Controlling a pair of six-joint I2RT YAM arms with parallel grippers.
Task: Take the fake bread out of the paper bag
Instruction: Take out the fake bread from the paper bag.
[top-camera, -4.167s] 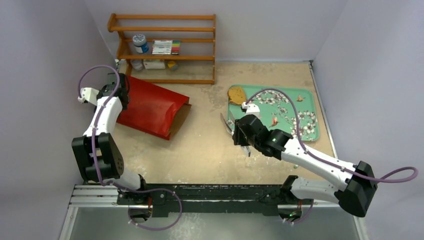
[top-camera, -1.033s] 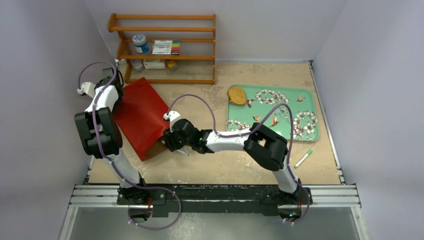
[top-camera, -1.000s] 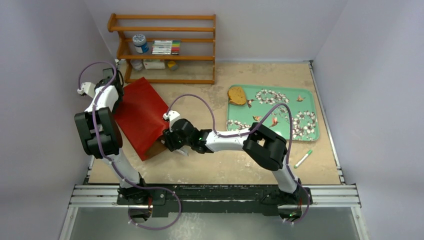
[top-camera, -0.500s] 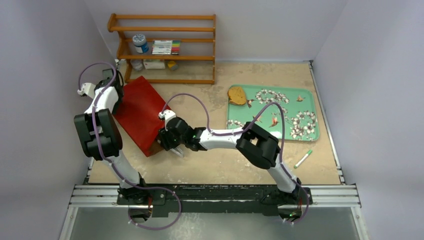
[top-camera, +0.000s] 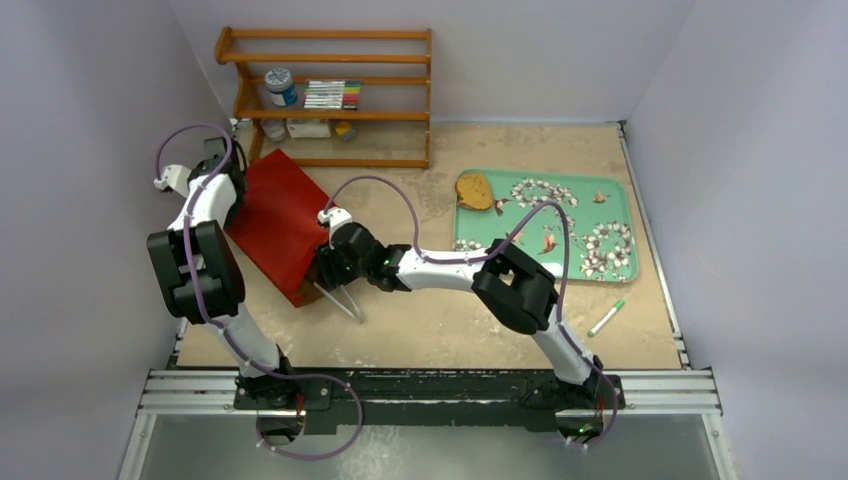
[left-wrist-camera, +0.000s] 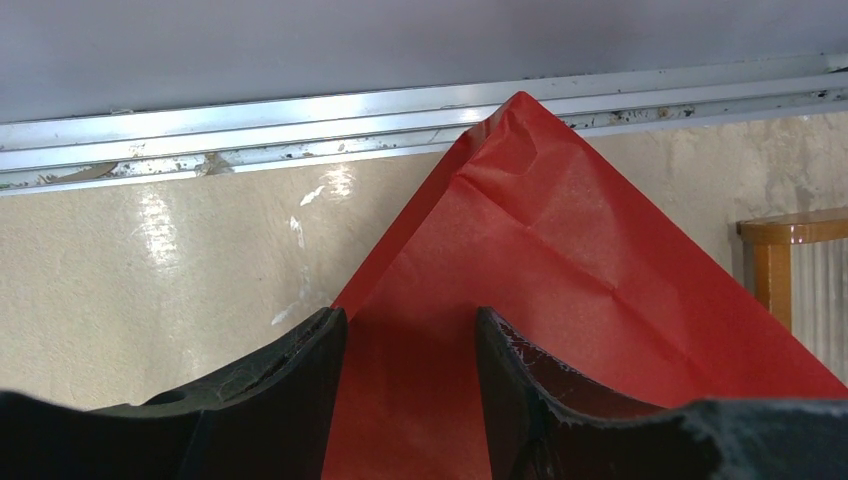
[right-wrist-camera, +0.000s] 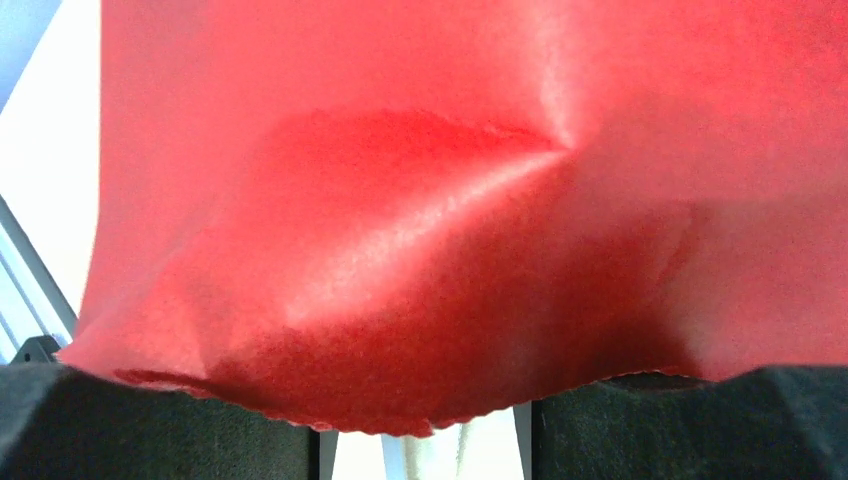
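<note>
The red paper bag (top-camera: 275, 215) lies at the left of the table with its mouth toward the near right. My left gripper (top-camera: 228, 178) is at its far closed corner. In the left wrist view the fingers (left-wrist-camera: 300, 350) stand part open over the red paper (left-wrist-camera: 540, 230). My right gripper (top-camera: 325, 272) is at the bag's mouth, opening, with metal tongs (top-camera: 340, 300) at its fingers. The right wrist view is filled by the bag's notched rim (right-wrist-camera: 400, 300), which lies over the fingers. One round brown bread slice (top-camera: 474, 190) lies on the tray. The other breads are hidden.
A teal flowered tray (top-camera: 600, 200) sits at the right. A wooden shelf (top-camera: 330, 90) with jars and markers stands at the back. A green marker (top-camera: 606, 317) lies near the tray's front right corner. Purple cables loop over both arms.
The right gripper has moved left, up to the bag's mouth, and the tongs now show below it. Since 4.2 s ago the bag has swung round and the right arm has crossed over from the tray.
</note>
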